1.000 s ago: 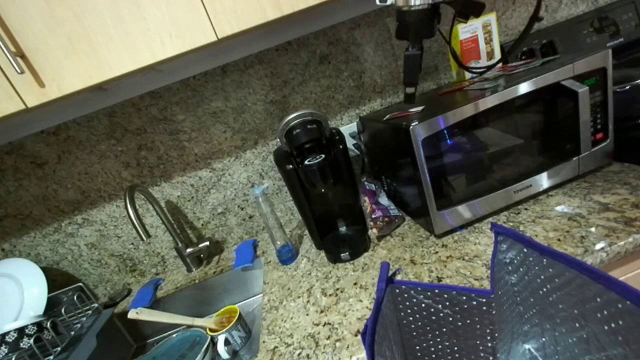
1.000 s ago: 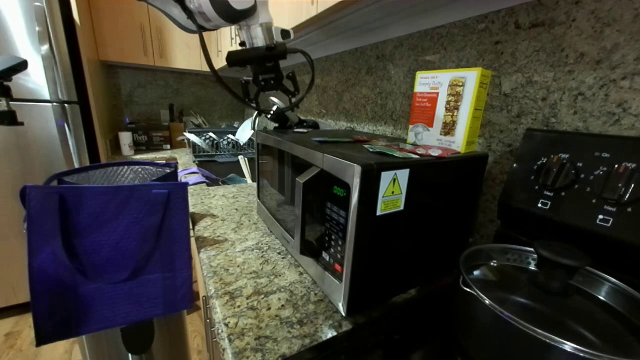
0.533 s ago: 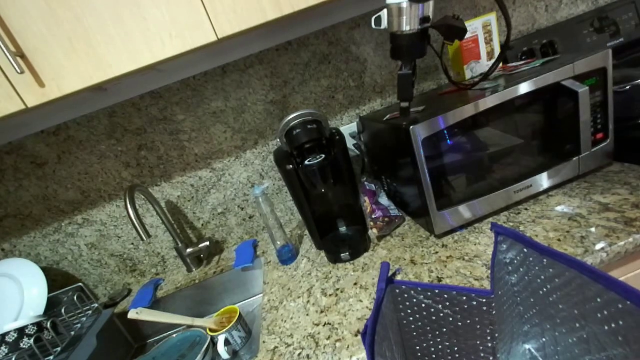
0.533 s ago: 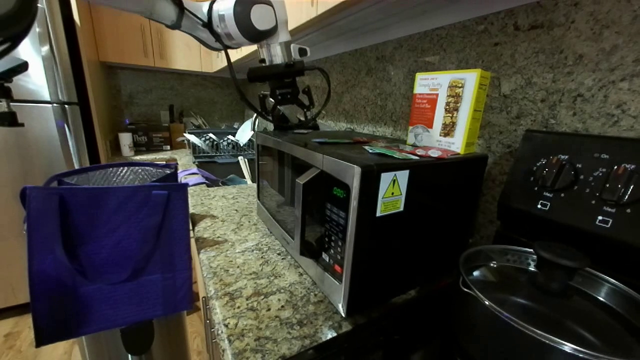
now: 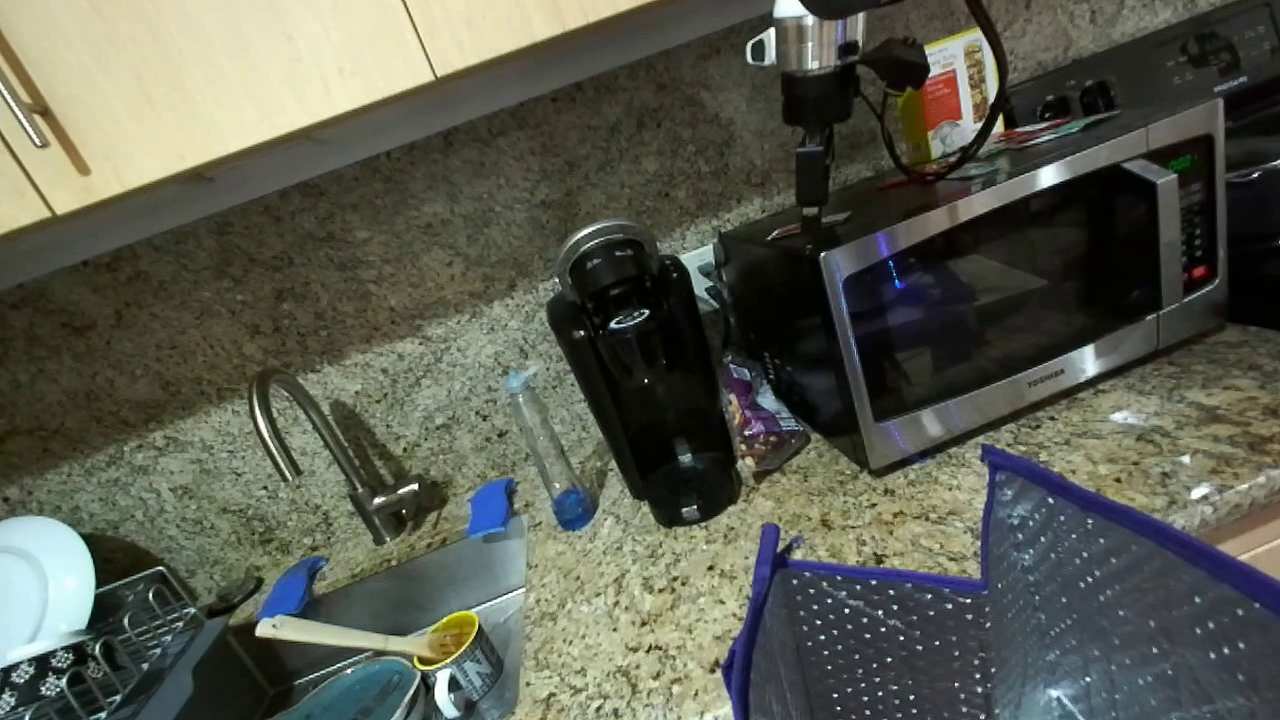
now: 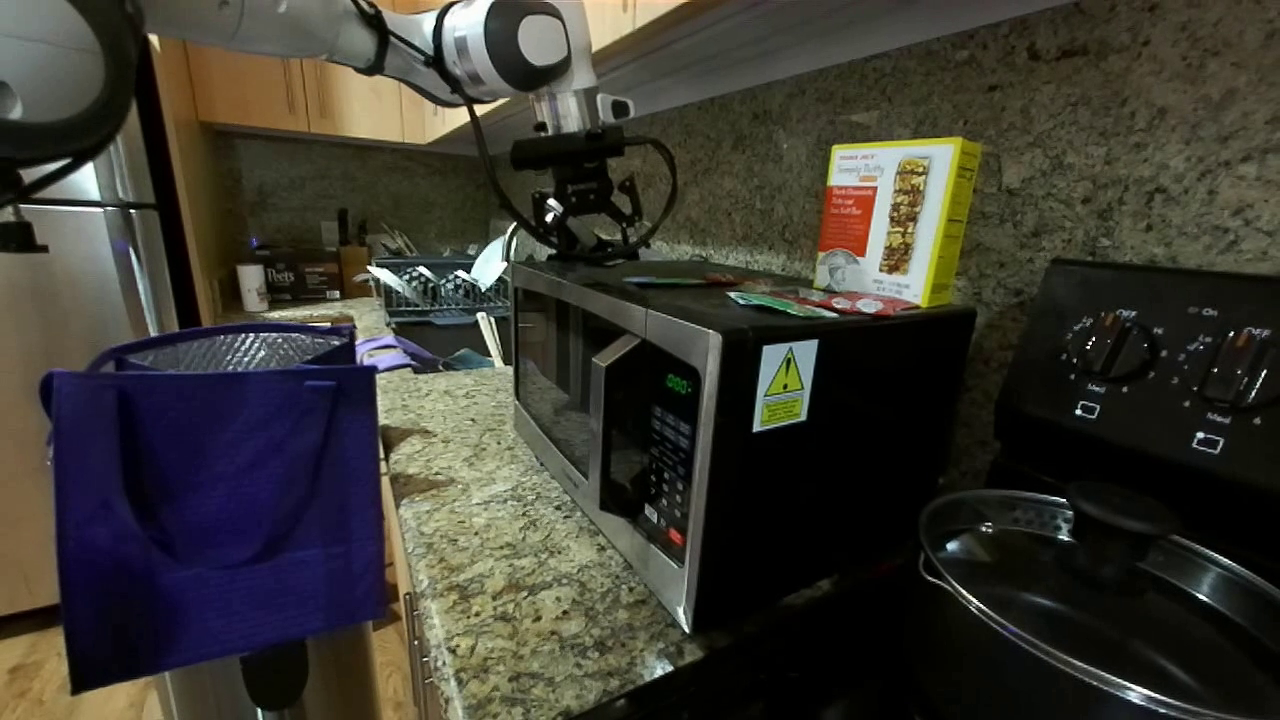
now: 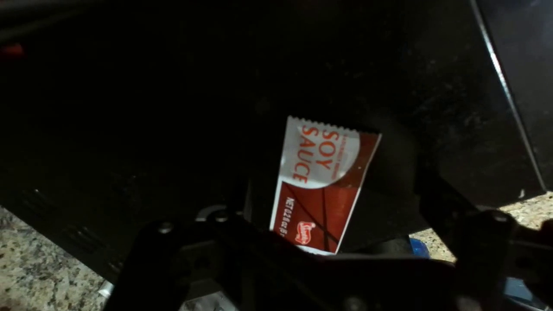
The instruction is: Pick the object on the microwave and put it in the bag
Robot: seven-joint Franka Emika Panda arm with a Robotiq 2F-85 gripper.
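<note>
A red and white soy sauce packet lies flat on the dark top of the silver microwave, near one end. In an exterior view the packet is partly hidden behind a finger. The microwave also shows in an exterior view. My gripper points down at the microwave top; it also shows in an exterior view. In the wrist view my gripper is open, its dark fingers apart on either side of the packet. The bag stands open in front of the counter, purple outside.
A yellow bar box stands on the microwave's far end, with several flat packets beside it. A black coffee maker, a snack bag and a clear bottle stand beside the microwave. Cabinets hang above.
My gripper has come down to the microwave top and over the soy sauce packet, straightening from a tilt. The last half second shows only a small shift. The packet and bag have not moved.
</note>
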